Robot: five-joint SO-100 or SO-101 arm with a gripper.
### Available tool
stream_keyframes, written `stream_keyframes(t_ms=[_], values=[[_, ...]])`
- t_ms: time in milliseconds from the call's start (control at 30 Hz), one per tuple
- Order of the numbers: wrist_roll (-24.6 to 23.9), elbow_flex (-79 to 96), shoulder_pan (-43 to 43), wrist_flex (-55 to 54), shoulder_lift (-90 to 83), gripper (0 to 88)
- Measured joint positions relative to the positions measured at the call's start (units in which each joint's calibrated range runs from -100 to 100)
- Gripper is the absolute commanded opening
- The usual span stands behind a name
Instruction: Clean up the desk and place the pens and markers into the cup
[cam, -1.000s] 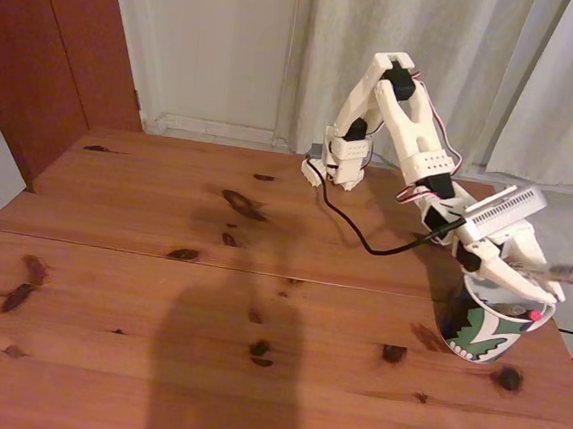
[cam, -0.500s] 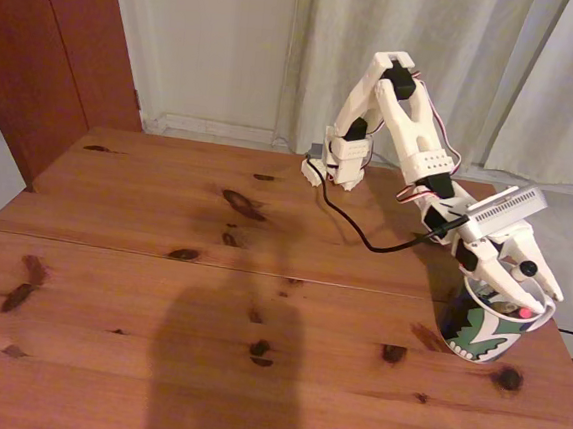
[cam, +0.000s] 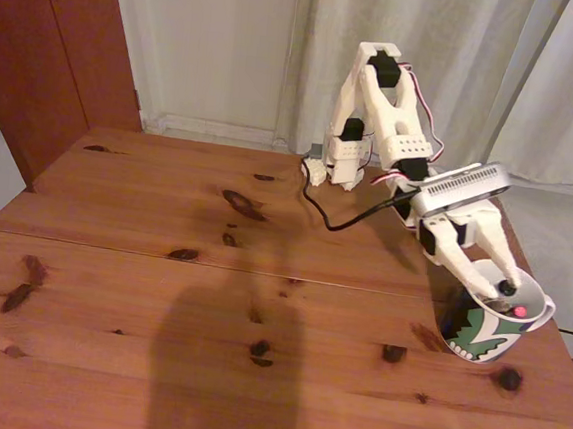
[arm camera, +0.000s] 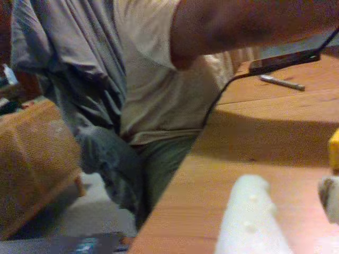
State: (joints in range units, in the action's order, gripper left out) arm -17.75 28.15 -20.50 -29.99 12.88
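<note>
Now your gripper (cam: 501, 284) hangs over the one patterned mug (cam: 487, 327) near the counter's (cam: 162, 264) right edge in the fixed view, its fingers parted and gripping nothing. You can count two tips inside: a black marker cap (cam: 508, 288) and a red-pink pen end (cam: 521, 311)

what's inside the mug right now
In the fixed view, the cup holds a black-capped marker end and a red-pink pen tip sitting below the rim. The end effector covers part of the opening, so anything deeper is hidden.
</note>
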Motion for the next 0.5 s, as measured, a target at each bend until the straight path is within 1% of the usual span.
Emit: stream_keyframes(t_ms=[133,233,300,500], values=[[0.5,4.2,2.0,0.0,-3.5,10.0],[0.5,9.5,3.2,0.0,-7.7,7.5],[0.5,14.4,4.2,0.0,-11.2,6.0],[0.8,30.9,6.6,0.0,-24.7,5.9]])
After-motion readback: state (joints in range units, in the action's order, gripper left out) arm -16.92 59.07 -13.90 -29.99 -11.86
